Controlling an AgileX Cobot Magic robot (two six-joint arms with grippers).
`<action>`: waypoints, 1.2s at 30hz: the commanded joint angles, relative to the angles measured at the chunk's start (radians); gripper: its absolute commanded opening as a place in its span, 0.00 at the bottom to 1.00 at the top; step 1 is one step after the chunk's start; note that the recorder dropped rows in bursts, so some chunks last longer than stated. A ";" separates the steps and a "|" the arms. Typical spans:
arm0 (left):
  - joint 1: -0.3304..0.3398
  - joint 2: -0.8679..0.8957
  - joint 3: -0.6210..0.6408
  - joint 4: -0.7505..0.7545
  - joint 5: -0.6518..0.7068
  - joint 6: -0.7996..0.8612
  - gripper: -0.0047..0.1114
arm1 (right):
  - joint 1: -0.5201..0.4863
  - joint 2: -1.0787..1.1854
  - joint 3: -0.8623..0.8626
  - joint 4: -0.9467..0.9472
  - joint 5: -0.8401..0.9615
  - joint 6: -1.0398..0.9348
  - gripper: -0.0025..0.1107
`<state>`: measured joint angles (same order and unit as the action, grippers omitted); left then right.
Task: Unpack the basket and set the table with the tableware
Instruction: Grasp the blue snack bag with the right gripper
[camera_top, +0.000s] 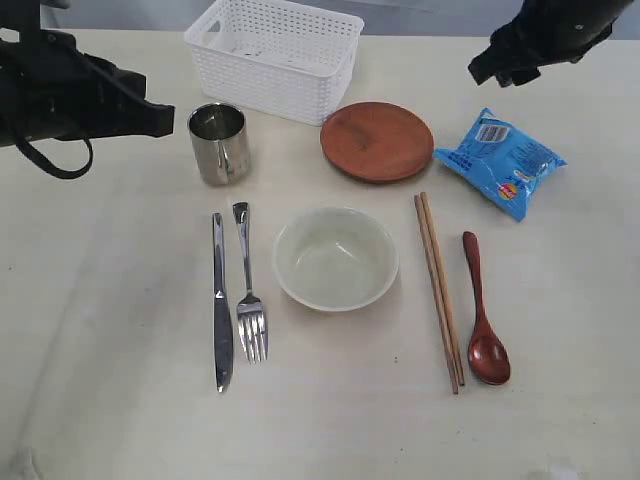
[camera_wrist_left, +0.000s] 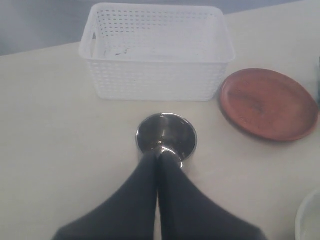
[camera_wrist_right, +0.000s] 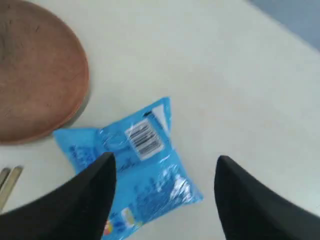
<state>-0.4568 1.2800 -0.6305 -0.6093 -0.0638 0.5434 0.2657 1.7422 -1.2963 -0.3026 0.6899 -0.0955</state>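
Note:
The white lattice basket (camera_top: 272, 55) (camera_wrist_left: 156, 52) stands empty at the back of the cream table (camera_top: 100, 330). In front of it are the steel mug (camera_top: 217, 142) (camera_wrist_left: 166, 136) and the brown round plate (camera_top: 377, 140) (camera_wrist_left: 270, 102) (camera_wrist_right: 35, 75). The cream bowl (camera_top: 336, 258) sits mid-table, with the knife (camera_top: 221, 305) and fork (camera_top: 249, 290) to its left. Chopsticks (camera_top: 438, 290) and the red-brown spoon (camera_top: 482, 320) lie to its right. My left gripper (camera_top: 162, 118) (camera_wrist_left: 160, 154) is shut and empty, just left of the mug. My right gripper (camera_top: 492, 68) (camera_wrist_right: 162, 160) hangs open above the back right.
A blue snack packet (camera_top: 500, 160) (camera_wrist_right: 137, 165) lies right of the plate, below my open right fingers (camera_wrist_right: 102, 172). The bowl's rim (camera_wrist_left: 307, 220) shows at the corner of the left wrist view. Both arms hover over the table's back corners.

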 joint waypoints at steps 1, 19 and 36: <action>0.004 -0.001 0.006 0.003 0.011 -0.001 0.04 | -0.026 0.069 -0.062 0.276 0.162 -0.167 0.53; 0.004 -0.001 0.006 -0.002 0.019 -0.001 0.04 | -0.068 0.224 -0.063 0.234 0.144 -0.159 0.72; 0.004 -0.001 0.006 -0.003 0.017 -0.001 0.04 | -0.089 0.335 -0.063 0.209 0.073 -0.137 0.47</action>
<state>-0.4568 1.2800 -0.6305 -0.6093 -0.0488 0.5434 0.1832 2.0693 -1.3593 -0.0856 0.7535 -0.2365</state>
